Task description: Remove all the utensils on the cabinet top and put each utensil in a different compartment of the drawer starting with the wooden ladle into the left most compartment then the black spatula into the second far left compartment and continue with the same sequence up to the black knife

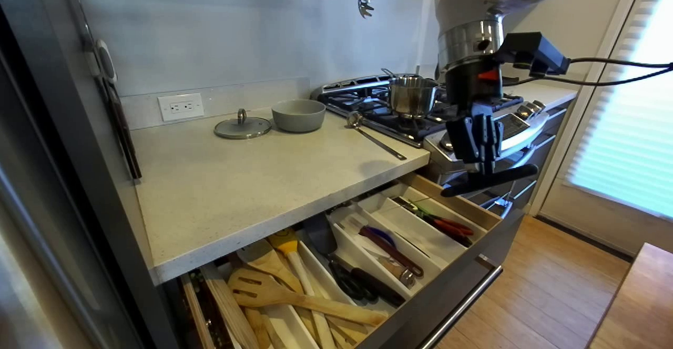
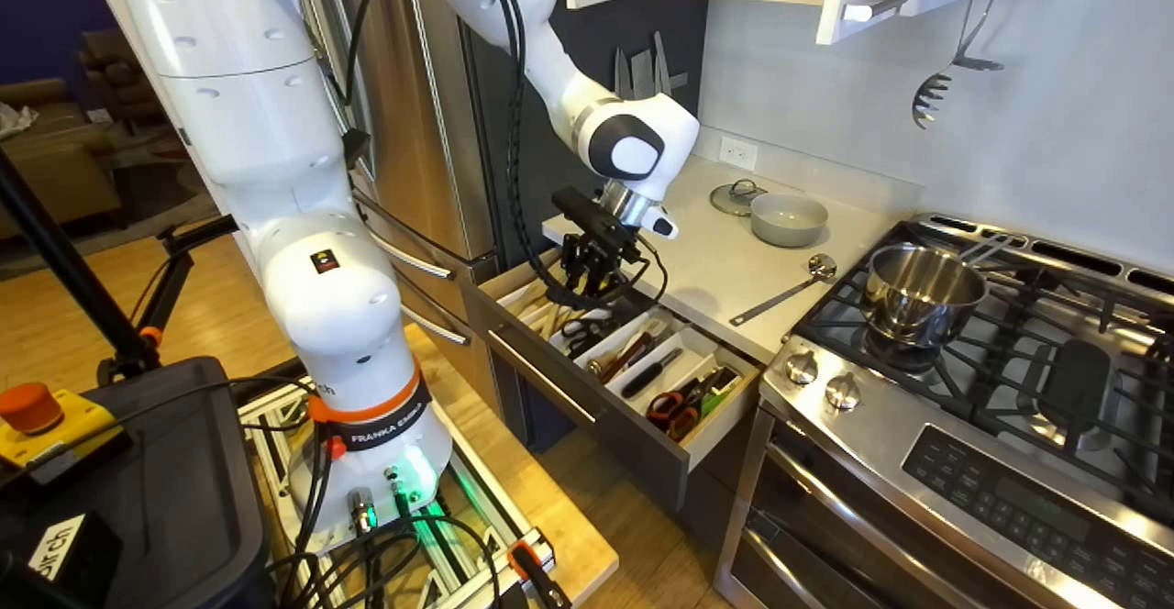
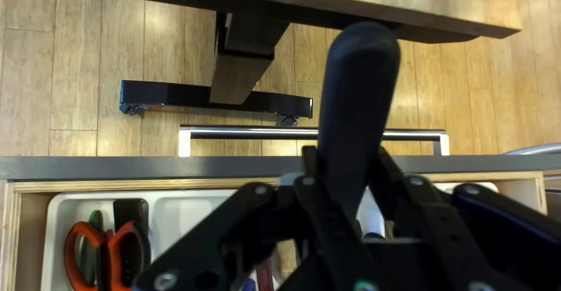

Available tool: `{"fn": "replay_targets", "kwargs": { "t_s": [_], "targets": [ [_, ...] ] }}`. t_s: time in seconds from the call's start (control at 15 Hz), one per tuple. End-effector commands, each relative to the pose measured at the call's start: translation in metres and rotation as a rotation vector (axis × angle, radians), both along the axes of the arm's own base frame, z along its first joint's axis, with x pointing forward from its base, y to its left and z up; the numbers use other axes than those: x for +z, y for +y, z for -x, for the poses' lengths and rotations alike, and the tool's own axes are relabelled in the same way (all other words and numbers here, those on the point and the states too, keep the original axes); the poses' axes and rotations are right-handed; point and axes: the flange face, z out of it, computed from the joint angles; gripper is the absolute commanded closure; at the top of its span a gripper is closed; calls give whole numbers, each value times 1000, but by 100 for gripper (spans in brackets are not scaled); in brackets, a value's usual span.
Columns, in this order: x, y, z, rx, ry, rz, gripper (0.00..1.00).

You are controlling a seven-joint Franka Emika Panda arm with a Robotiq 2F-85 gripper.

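The fingers [image 1: 462,141] are clamped around a black utensil [image 3: 361,94] near its middle, an end poking out each side, which I'd guess is for balance. It's up in the air over the open drawer [image 3: 109,168], rounded end toward the drawer front and only a bit skewed, so it's nearly lined up with the long compartments [image 3: 184,210]. Makes sense if it's meant to drop in lengthwise. Could be the task's black knife, but I can't make out a blade, and another black thing [image 2: 651,373] lies in the compartment between the scissors [image 1: 449,225] and the brown-handled tools [image 1: 391,251], so no promises. The metal ladle [image 1: 376,137] is on the desk [image 1: 236,191], handle toward the front edge, probably handy to grab. The compartments' back ends seem to tuck under the desk, so long stuff may need tilting in.
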Motion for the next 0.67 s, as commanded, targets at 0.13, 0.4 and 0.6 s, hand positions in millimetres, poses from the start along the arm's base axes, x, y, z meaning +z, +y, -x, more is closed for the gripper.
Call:
{"fn": "replay_targets", "kwargs": {
  "t_s": [0.13, 0.4, 0.6],
  "targets": [
    [-26, -19, -5, 44, -41, 104, 92],
    [-42, -35, -16, 29, -154, 171, 92],
    [-60, -42, -22, -8, -207, 170, 92]
  ]
}}
